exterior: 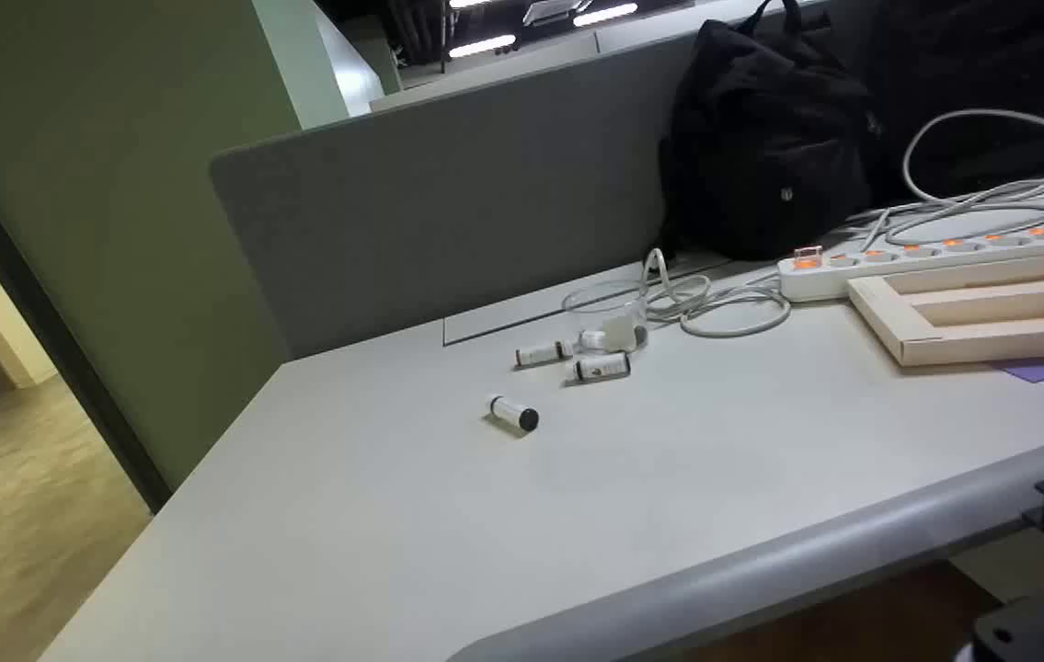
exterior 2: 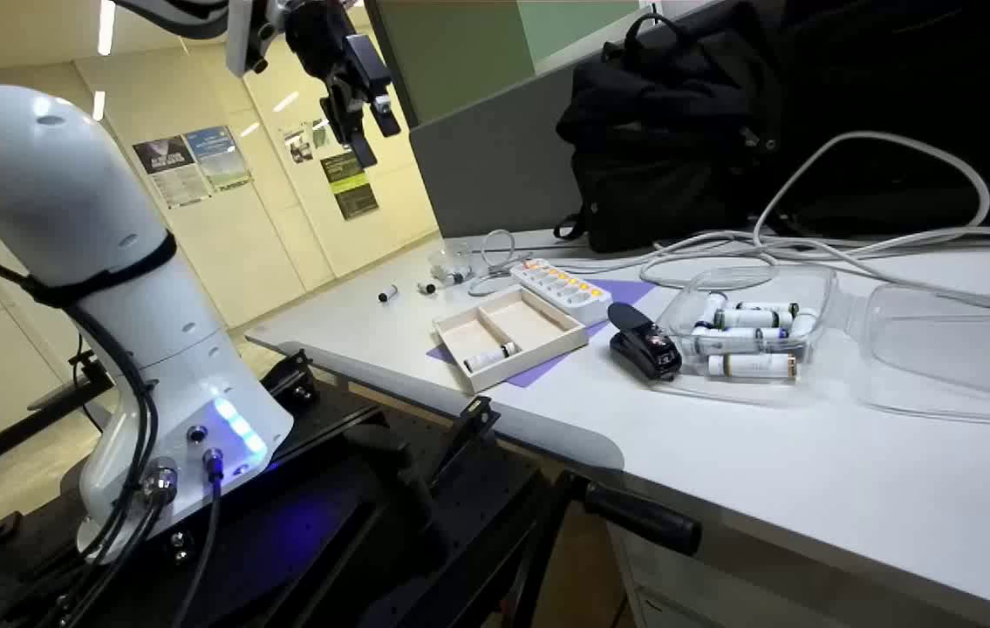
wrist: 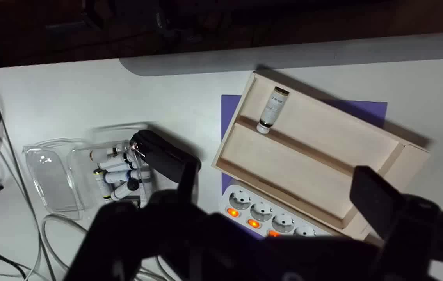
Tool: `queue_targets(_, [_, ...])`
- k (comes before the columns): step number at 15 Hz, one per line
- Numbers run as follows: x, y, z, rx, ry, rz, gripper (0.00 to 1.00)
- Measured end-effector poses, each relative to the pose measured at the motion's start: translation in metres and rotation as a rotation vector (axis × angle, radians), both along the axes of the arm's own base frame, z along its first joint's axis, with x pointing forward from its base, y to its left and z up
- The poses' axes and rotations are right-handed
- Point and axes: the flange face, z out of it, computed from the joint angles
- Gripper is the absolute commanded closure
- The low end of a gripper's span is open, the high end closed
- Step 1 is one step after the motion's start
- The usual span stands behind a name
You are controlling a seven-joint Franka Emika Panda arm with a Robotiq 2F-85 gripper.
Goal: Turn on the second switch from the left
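Note:
A white power strip (exterior: pixel 940 268) lies on the desk, and it also shows in the other views (exterior 2: pixel 566 296) (wrist: pixel 243 217). It carries a row of orange switches (exterior: pixel 952 244) beside round sockets, with a larger switch (exterior: pixel 807 263) at one end. The small switch (exterior: pixel 840 259) beside the larger one looks dimmer than the others; I cannot tell its state surely. In the wrist view, two switches (wrist: pixel 233 212) glow orange and a third is partly covered; the rest are hidden behind the gripper. My gripper (exterior 2: pixel 375 139) is open and empty, high above the desk; its fingers (wrist: pixel 275 175) stand wide apart.
A wooden tray (wrist: pixel 299 150) with one small bottle stands against the strip, over purple paper (wrist: pixel 230 113). A black stapler-like object (exterior 2: pixel 645 342) and a clear container (exterior 2: pixel 826 288) of bottles lie nearby. Cables (exterior: pixel 991 207), loose bottles (exterior: pixel 512 412) and backpacks (exterior: pixel 770 138) are behind.

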Motion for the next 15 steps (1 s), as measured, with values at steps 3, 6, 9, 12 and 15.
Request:
queue_targets(3, [0.0001, 0.0000, -0.0005, 0.000, 0.002, 0.000, 0.00])
queue_targets(6, [0.0001, 0.0000, -0.0006, 0.000, 0.002, 0.000, 0.00])
queue_targets(9, [0.0001, 0.0000, -0.0006, 0.000, 0.002, 0.000, 0.00])
queue_targets(12, [0.0001, 0.0000, -0.0006, 0.000, 0.002, 0.000, 0.00])
queue_targets(15, [0.0032, 0.0000, 0.0018, 0.001, -0.015, -0.002, 0.00])
